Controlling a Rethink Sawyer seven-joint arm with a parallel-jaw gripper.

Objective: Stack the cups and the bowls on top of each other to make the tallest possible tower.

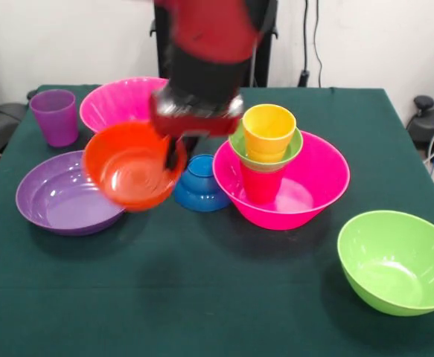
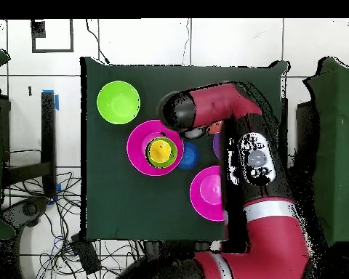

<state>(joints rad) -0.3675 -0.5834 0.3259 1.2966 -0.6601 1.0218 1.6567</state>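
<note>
One shallow orange plastic bowl (image 1: pixel 131 165) hangs tilted from my tool (image 1: pixel 175 152), which pinches its rim at the bowl's 3 o'clock edge in the front view, mouth turned toward the camera and clear of the dark green tabletop (image 1: pixel 202 290). The move ahead, as I judge it, turns on one relation: the tower lies at 3 o'clock from my tool, close by, with the small blue plastic bowl (image 1: pixel 199 182) sitting upside down between us.

That tower is a large hot pink plastic bowl (image 1: pixel 306 201) holding a red tapered plastic cup (image 1: pixel 261 186), then a small green plastic bowl (image 1: pixel 295 147), then a yellow-orange plastic cup (image 1: pixel 269 130) on top.

Counting: three cups, the third a translucent purple ridged one (image 1: pixel 55 117) standing alone at 10 o'clock. Seven bowls: two hot pink, the second (image 1: pixel 120 100) behind my load; one wide purple bowl (image 1: pixel 60 197) at 9 o'clock; one large lime green bowl (image 1: pixel 395 260) at 4 o'clock; orange, blue, small green.
</note>
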